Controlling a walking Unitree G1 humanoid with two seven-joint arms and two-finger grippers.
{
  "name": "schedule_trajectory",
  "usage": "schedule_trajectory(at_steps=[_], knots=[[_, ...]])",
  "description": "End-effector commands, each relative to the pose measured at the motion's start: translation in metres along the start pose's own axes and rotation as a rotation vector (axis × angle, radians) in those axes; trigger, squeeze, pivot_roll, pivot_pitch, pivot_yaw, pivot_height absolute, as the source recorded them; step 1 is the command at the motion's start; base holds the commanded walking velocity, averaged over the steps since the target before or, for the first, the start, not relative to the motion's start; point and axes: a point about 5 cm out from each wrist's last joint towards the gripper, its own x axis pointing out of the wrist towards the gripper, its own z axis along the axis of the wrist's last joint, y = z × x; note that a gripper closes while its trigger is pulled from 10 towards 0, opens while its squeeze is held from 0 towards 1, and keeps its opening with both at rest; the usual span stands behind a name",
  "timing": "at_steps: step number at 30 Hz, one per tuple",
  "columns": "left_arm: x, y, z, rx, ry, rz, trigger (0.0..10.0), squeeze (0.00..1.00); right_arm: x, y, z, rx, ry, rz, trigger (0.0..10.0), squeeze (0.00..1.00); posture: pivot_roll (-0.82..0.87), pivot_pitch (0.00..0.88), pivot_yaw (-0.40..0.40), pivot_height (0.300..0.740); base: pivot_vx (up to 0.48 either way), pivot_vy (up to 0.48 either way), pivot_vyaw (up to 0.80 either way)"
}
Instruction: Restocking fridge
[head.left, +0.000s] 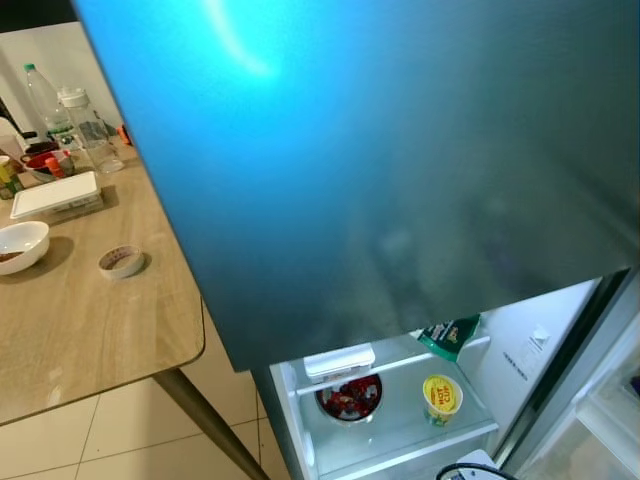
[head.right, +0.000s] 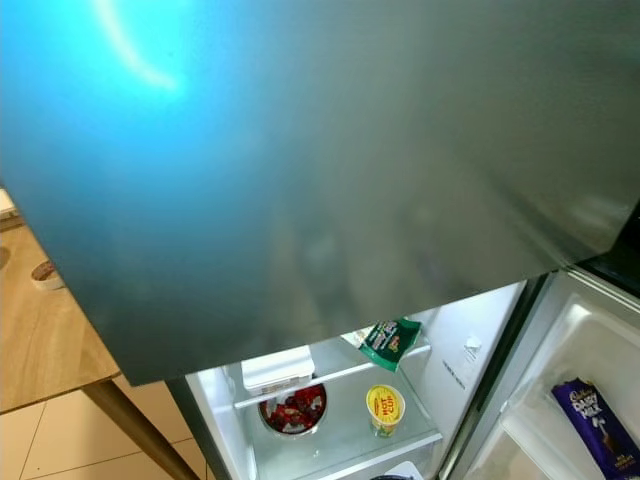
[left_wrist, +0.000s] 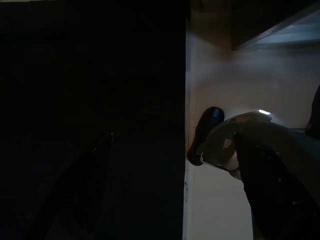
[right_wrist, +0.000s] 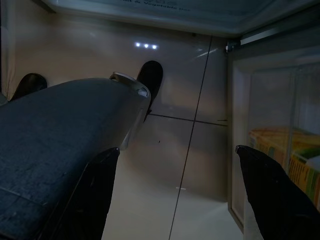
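Observation:
The fridge's upper door, a big blue-grey panel, is closed right in front of me. Below it the lower compartment stands open and lit. On its glass shelf sit a bowl of red food and a yellow cup; a white box and a green packet lie on the shelf above. A purple chocolate bar rests in the open door's shelf. Both arms hang idle: my left gripper and right gripper are open over the floor, holding nothing.
A wooden table stands at the left, close to the fridge, carrying bottles, a white container, a white bowl and a tape roll. An orange carton sits low in the fridge. Beige tiled floor lies below.

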Motion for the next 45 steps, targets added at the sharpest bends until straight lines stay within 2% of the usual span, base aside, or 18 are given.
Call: schedule_trajectory(at_steps=[1, 45], knots=[[0.0001, -0.0018, -0.0016, -0.006, 0.01, 0.002, 10.0, 0.0, 0.0005, 0.0044, -0.0019, -0.016, 0.009, 0.017, 10.0, 0.0, -0.05, 0.0, 0.026, 0.74, -0.394, 0.0, 0.0], [0.0001, -0.0057, -0.0051, 0.014, 0.028, -0.004, 10.0, 0.0, 0.0, 0.0037, -0.0066, -0.048, 0.021, 0.015, 10.0, 0.0, -0.07, 0.0, 0.018, 0.74, -0.437, 0.0, 0.0]])
